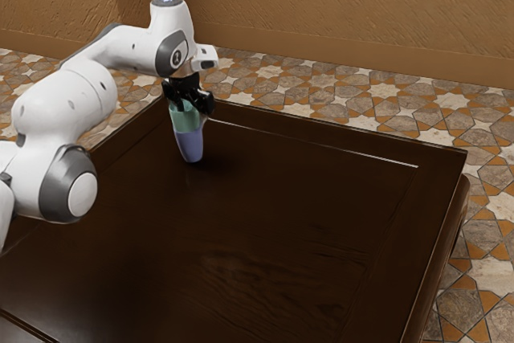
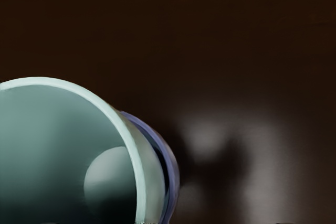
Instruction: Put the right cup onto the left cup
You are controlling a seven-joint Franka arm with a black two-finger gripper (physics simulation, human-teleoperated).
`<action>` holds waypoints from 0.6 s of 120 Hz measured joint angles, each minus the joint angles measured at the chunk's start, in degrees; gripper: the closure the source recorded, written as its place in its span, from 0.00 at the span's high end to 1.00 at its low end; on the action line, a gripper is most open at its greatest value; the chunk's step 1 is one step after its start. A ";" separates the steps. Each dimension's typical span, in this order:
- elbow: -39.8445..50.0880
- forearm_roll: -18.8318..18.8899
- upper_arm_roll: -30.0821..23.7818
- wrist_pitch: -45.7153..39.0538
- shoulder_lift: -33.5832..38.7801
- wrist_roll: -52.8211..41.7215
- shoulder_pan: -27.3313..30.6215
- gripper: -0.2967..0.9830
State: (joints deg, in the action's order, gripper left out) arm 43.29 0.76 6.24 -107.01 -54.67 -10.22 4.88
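Looking pretty much at the last stretch here, judging by the stack. Can see the green cup (image 1: pixel 186 120) sitting over the purple cup (image 1: pixel 190 149), lower part down inside the purple rim, near the far edge of the desk (image 1: pixel 321 198). Would take green for the "right" cup and purple for the "left" one, but only as a guess from the task wording.

So, would count the lift and the line-up as done, and most of the placing too. Wouldn't call the task finished, though. Probably need to check for a proper seat, let go if holding on, then back the end effector (image 1: pixel 190 102) straight up without dragging green along.

About that end effector: found right at the top of the green cup in the exterior view. Can't tell how far open, or whether gripping the cup or just hanging around it. Too dark and bunched up there to call.

Can't make out the overlap depth either, or any contact down inside the purple cup. Can spot a dark gap between green wall and purple rim on one side in the wrist view, but can't check all the way round: cut off at the picture's edge. Can't rule out a slight lean.
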 joint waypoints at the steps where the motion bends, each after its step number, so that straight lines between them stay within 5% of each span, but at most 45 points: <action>1: 0.05 0.01 0.01 0.00 0.14 -0.01 -0.05 0.65; 23: 6.12 0.10 0.16 -0.04 6.38 -0.14 -1.52 0.72; 72: 47.93 0.58 1.51 6.56 47.11 -0.49 -3.48 0.76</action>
State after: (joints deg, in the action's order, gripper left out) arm 91.22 1.34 7.75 -100.45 -7.57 -10.71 1.40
